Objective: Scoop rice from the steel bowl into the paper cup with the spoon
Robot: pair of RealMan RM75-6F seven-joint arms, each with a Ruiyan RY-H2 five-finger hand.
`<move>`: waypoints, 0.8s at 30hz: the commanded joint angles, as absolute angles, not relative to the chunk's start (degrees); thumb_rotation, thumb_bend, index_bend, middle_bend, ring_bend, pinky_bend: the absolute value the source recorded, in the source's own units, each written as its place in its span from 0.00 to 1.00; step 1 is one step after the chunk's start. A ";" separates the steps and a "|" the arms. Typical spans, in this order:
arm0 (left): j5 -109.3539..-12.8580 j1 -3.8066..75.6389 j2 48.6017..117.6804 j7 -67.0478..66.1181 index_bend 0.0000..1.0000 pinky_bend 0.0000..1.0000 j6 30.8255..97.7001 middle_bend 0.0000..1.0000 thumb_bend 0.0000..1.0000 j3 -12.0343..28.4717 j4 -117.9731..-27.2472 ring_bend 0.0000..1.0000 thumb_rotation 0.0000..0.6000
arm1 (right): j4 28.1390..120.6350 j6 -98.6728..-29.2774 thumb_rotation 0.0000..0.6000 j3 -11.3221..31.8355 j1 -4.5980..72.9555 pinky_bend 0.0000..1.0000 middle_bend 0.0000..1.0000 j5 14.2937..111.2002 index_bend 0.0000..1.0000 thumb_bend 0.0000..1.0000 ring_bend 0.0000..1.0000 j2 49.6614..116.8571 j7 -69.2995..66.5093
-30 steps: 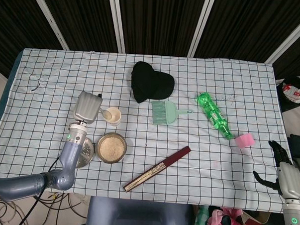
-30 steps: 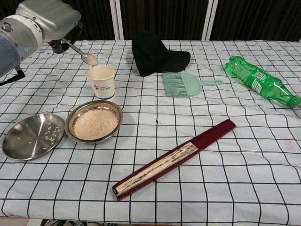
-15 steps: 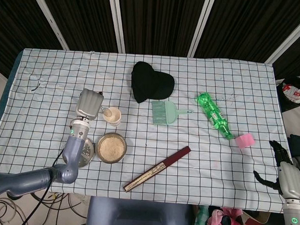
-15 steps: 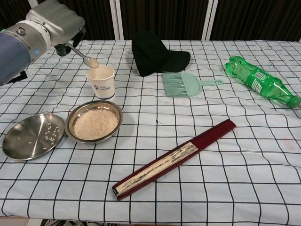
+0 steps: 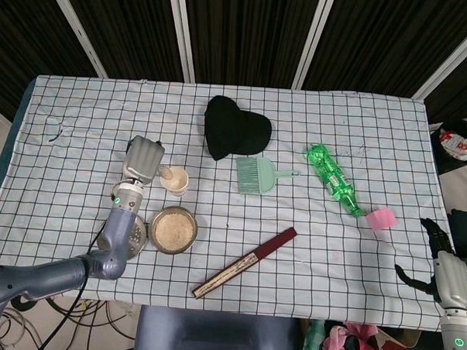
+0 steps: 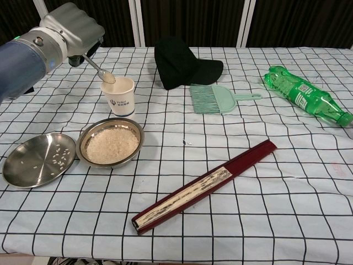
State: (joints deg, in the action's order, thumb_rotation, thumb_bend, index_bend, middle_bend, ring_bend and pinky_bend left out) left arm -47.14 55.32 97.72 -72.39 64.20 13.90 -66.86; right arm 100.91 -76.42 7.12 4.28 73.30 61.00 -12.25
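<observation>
The left robot hand has been moved a little toward the right edge of the counter, closer to the paper cup. The spoon held in it has been lowered: its bowl, loaded with rice, was above the cup rim one second ago, and now it is seen at the rim, tilted down into the mouth of the cup.
</observation>
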 commanded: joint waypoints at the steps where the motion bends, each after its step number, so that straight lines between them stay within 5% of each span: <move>1: -47.18 56.25 98.37 -73.52 0.76 1.00 63.38 1.00 0.48 13.32 -65.83 1.00 1.00 | 101.03 -76.34 1.00 7.29 4.31 0.17 0.00 73.02 0.00 0.21 0.00 60.94 -12.47; 13: -52.24 59.89 99.85 -79.96 0.76 1.00 59.99 1.00 0.49 7.59 -61.74 1.00 1.00 | 101.59 -75.85 1.00 7.63 4.27 0.17 0.00 72.33 0.00 0.21 0.00 60.41 -13.72; 24: -67.48 64.46 97.17 -82.73 0.76 1.00 56.30 1.00 0.49 -1.04 -58.83 1.00 1.00 | 101.97 -75.53 1.00 7.67 4.20 0.17 0.00 72.23 0.00 0.21 0.00 60.04 -14.58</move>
State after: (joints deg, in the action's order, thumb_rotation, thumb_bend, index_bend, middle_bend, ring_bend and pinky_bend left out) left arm -63.96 63.07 98.27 -82.33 57.43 1.28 -59.71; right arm 101.98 -75.53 7.66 4.20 72.23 60.04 -14.59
